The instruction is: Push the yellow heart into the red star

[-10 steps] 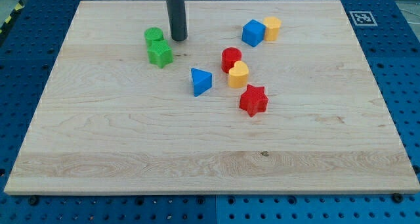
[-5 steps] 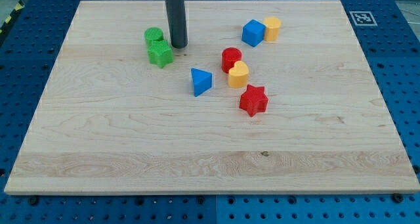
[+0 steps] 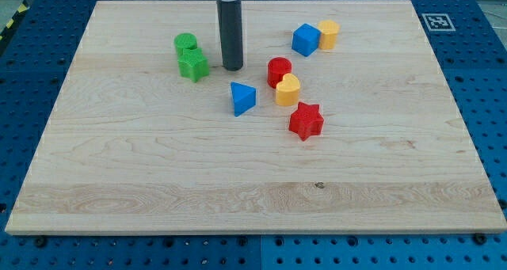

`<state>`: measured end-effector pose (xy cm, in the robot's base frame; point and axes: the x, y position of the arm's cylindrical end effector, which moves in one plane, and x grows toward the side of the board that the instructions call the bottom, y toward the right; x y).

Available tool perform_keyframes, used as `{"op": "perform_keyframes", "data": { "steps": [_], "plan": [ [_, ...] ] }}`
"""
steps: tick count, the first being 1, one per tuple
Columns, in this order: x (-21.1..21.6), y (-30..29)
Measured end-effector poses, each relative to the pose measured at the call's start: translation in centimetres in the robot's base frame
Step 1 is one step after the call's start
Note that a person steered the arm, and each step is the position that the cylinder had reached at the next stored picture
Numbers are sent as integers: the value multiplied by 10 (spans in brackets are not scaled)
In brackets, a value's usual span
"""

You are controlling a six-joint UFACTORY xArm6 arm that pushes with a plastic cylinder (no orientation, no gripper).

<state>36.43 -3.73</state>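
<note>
The wooden board (image 3: pixel 158 183) fills most of the view and lies on a blue pegboard table (image 3: pixel 32 254). A small black-and-white marker (image 3: pixel 437 21) sits on the blue table, just off the board's top right corner.

The dark rod comes down from the top edge, and my tip (image 3: pixel 232 67) rests on the board in its upper middle part. It is a plain rod end with nothing that opens or closes, and it touches no block. It stands between the green star and the red cylinder, above the blue triangle.

The green star (image 3: pixel 193 65) lies toward the top left, touching the green cylinder (image 3: pixel 185 43) just above it. The blue cube (image 3: pixel 305 39) and a yellow cylinder (image 3: pixel 329 33) sit side by side near the top edge, right of centre. The blue triangle (image 3: pixel 242 98) lies near the middle.

The yellow heart (image 3: pixel 287 89) lies just right of the board's centre, pressed against the red cylinder (image 3: pixel 278 70) on its upper left. The red star (image 3: pixel 306 120) sits just below and right of the heart, a narrow gap between them.
</note>
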Motion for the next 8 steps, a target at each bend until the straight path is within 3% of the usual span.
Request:
{"op": "perform_keyframes", "data": {
  "steps": [8],
  "plan": [
    [60, 77]
  ]
}}
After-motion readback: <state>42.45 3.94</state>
